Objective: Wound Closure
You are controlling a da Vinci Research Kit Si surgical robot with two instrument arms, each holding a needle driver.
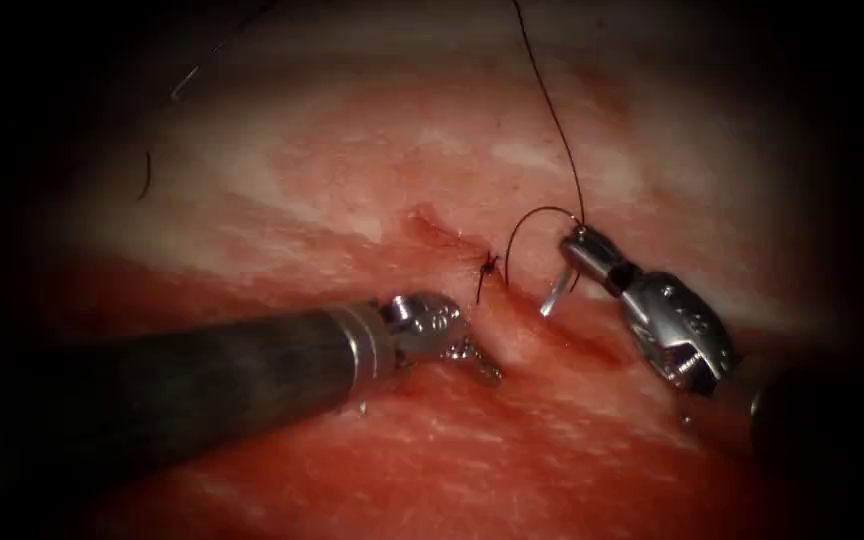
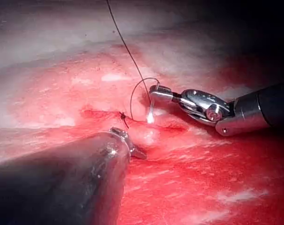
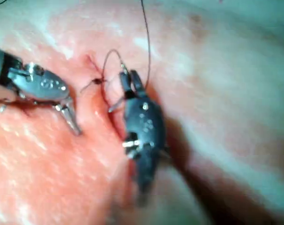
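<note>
Thin dark suture thread arches just left of the right arm's silver needle driver (image 1: 564,270), whose jaws are clamped on the steel needle's thread end, at the swage; the point end dips to the tissue at the cut, though I cannot tell whether it is in. A dark suture thread (image 1: 552,110) runs up and away from those jaws. Just left sits a small dark knot with short cut ends (image 1: 488,268) on the long red cut (image 1: 552,325) in the pale pink pork tissue (image 1: 372,170).

The left arm's dark-shafted driver (image 1: 482,362) presses the tissue beside the cut; I cannot tell how its jaws stand.

Risks, as I judge them: gripped so far back, the needle could swivel; the thread could snag the knot.

Open tissue lies above; the tools crowd the cut.
</note>
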